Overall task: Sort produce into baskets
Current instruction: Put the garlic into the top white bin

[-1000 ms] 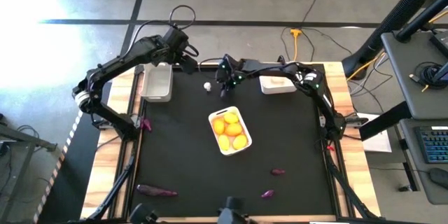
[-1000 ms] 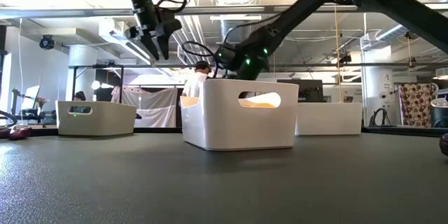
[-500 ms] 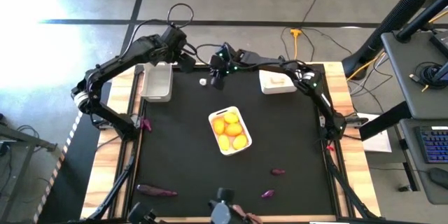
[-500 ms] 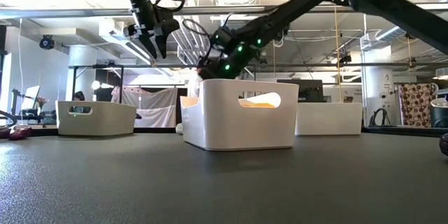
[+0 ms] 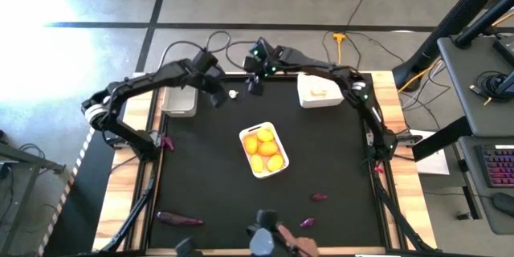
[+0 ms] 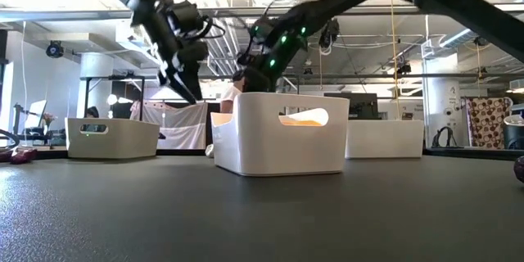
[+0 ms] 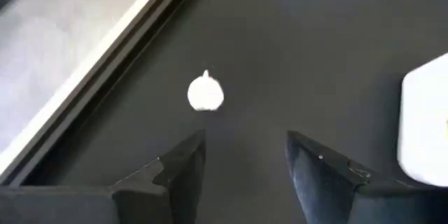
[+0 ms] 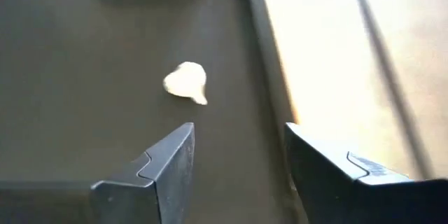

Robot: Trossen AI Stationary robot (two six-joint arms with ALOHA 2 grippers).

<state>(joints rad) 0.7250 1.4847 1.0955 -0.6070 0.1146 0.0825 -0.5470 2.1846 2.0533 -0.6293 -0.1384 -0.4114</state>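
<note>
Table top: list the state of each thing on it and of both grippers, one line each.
Garlic bulb: loose on the mat, ungripped.
Left gripper: open, aimed at the bulb.
Right gripper: open, empty, near the bulb.
Centre basket: holds yellow and orange fruits.
Grey basket: empty.
White basket: holds a pale piece.
Purple vegetables: unsorted on the mat.

My high view looks straight down; low view sits level on the bench; both wrist views closely share 1 garlic bulb.

Both arms reach to the table's far edge, left tool and right tool fingers parted.
</note>
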